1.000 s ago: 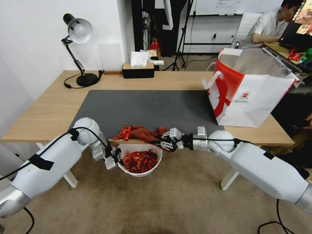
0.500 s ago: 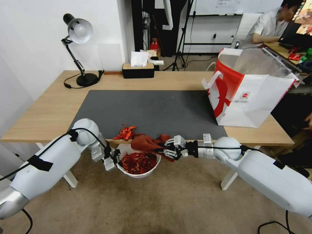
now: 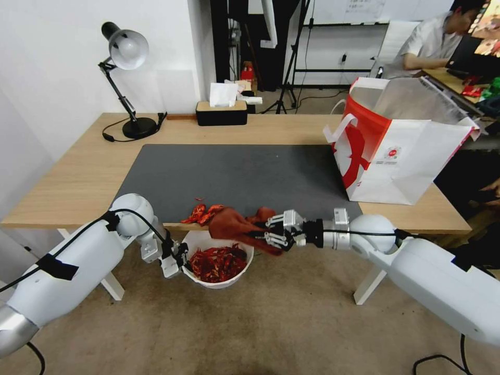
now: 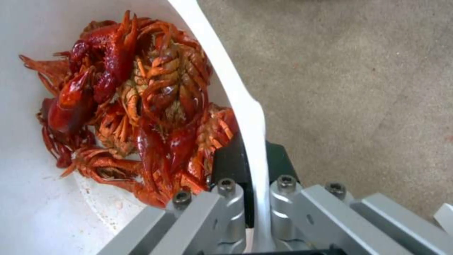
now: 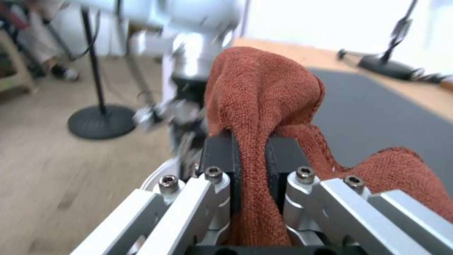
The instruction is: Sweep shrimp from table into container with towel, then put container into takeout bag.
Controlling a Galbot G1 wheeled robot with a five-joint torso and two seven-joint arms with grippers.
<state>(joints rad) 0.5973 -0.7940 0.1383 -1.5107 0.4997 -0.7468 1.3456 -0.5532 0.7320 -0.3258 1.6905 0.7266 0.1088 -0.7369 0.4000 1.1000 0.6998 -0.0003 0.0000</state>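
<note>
Shifted since the previous frame: right gripper (image 3: 268,235), clamped on towel (image 3: 233,225), now nearer table (image 3: 83,172) edge beside remaining shrimp (image 3: 200,213). Left gripper (image 3: 179,256) pinching container (image 3: 245,260) rim below edge; takeout bag (image 3: 406,156) upright at right.

Bright red-orange shrimp (image 3: 217,262) in white container (image 3: 198,241), rust-red towel (image 3: 234,227) beside it, dark grey mat (image 3: 234,174), red-and-white takeout bag (image 3: 396,156)
</note>
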